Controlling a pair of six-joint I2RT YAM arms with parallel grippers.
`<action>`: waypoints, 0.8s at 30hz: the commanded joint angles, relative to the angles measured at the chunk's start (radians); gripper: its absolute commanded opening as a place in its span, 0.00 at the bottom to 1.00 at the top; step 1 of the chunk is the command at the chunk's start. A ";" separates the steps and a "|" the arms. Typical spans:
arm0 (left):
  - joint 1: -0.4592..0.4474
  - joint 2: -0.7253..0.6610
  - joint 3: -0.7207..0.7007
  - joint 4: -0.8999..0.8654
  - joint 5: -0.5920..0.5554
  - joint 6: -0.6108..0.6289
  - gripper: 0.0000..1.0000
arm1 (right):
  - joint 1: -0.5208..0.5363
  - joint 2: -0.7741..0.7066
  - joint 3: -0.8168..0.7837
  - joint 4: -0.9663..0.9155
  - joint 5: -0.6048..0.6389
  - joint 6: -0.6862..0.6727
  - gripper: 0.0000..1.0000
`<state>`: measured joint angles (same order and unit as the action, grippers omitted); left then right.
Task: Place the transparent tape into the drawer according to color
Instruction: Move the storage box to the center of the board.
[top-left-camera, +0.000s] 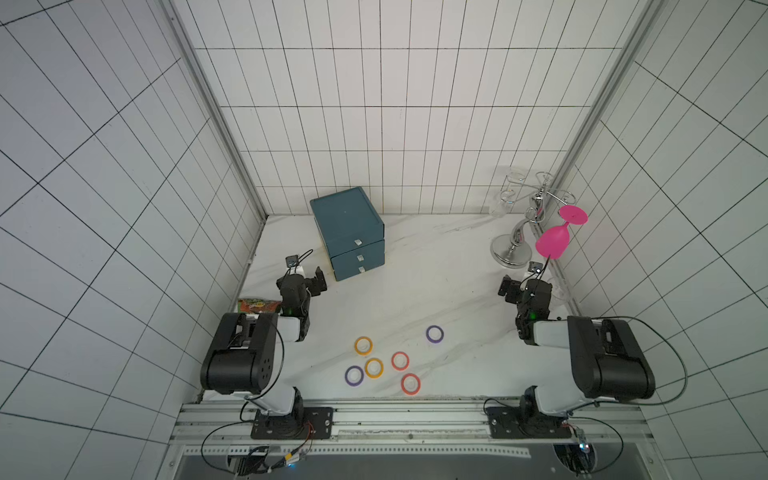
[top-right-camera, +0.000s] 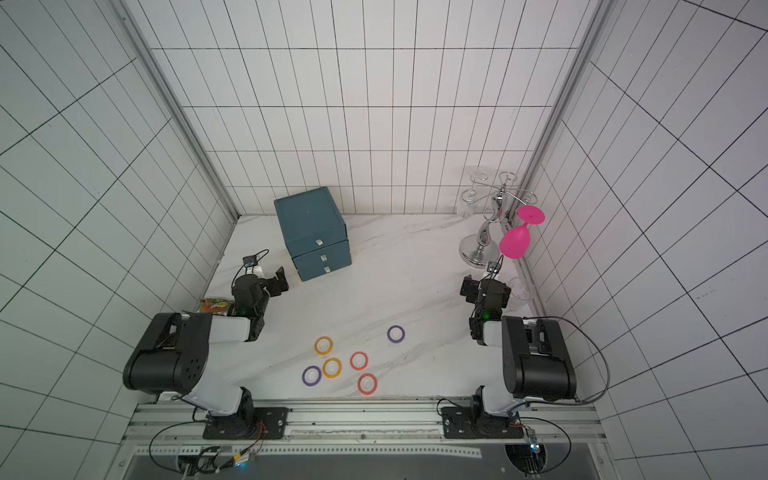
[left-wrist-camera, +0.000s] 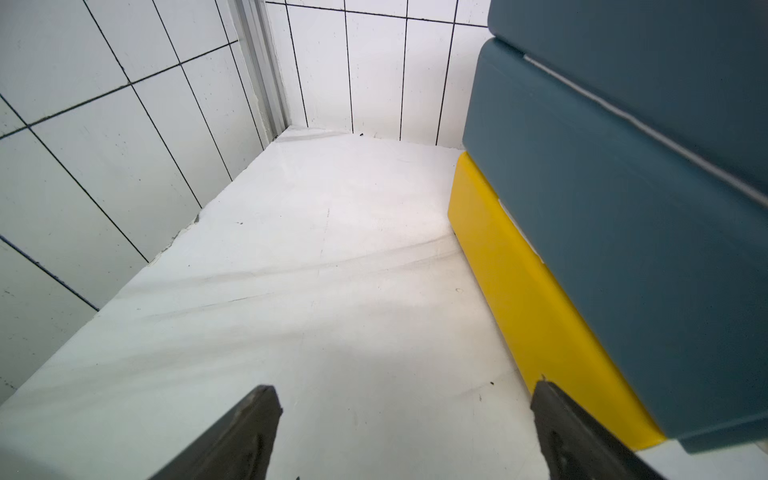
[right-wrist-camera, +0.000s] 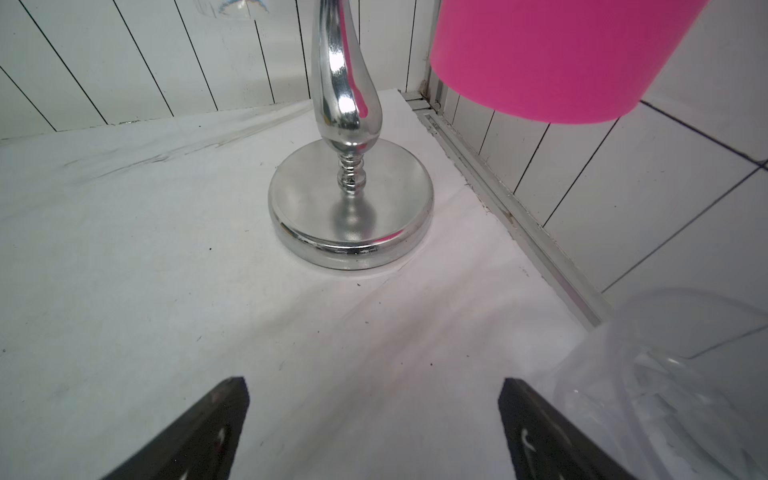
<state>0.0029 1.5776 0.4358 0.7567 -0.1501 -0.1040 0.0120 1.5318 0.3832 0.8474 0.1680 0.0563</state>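
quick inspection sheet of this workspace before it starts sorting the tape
surface: white marbled tabletop, no spills seen
job's things: orange rolls, red rolls and purple rolls lie flat near the front edge, lone purple roll apart; drawer cabinet at the back, all three drawers look shut
clutter: chrome glass rack with hanging pink goblet; clear glass; snack packet
grippers: left gripper open, empty, beside the cabinet; right gripper open, empty, facing the rack
cables: black cables looped at the arm bases
surroundings: white tiled walls
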 joint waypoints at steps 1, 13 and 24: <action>0.003 -0.016 0.019 0.008 -0.002 0.006 0.98 | -0.009 0.007 0.034 -0.007 -0.005 -0.004 0.99; 0.003 -0.016 0.021 0.002 -0.001 0.006 0.98 | -0.009 0.009 0.036 -0.007 -0.005 -0.004 0.99; 0.006 -0.177 0.133 -0.317 -0.155 -0.061 0.98 | 0.063 -0.145 0.154 -0.331 0.043 -0.070 0.99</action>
<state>0.0029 1.4696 0.4923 0.5919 -0.2382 -0.1326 0.0338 1.4479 0.4477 0.6666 0.1768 0.0273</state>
